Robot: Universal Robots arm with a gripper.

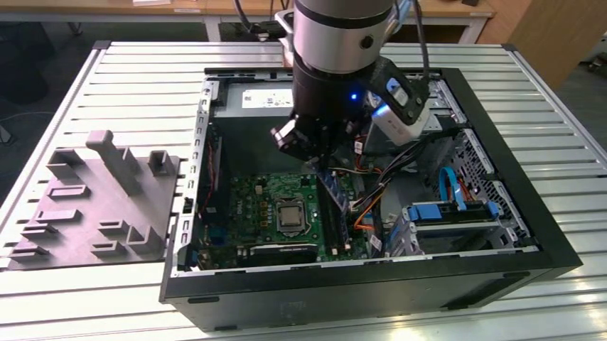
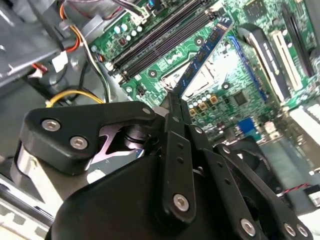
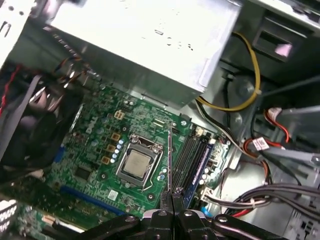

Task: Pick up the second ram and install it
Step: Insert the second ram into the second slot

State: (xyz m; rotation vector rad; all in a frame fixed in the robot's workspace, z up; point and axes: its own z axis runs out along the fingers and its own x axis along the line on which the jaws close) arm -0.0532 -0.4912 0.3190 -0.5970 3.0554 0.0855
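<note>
The second ram [image 1: 331, 190] is a thin board with black chips, hanging inside the open computer case [image 1: 493, 273] above the green motherboard [image 1: 249, 202]. My gripper [image 1: 320, 169] is shut on its upper end. In the second wrist view the second ram [image 2: 206, 49] sticks out from the fingertips [image 2: 173, 107] over the board, beside the long black slots [image 2: 160, 36]. Edge-on in the first wrist view, the second ram [image 3: 170, 157] is a thin line rising from my gripper [image 3: 172, 199], between the processor socket [image 3: 138, 164] and the slots [image 3: 193, 156].
A grey moulded tray [image 1: 95, 206] with upright posts lies on the slatted table at the exterior view's left of the case. Inside the case are the power supply [image 3: 145, 40], loose cables [image 3: 250, 75], a drive cage [image 1: 455, 213] and a fan [image 3: 30, 125].
</note>
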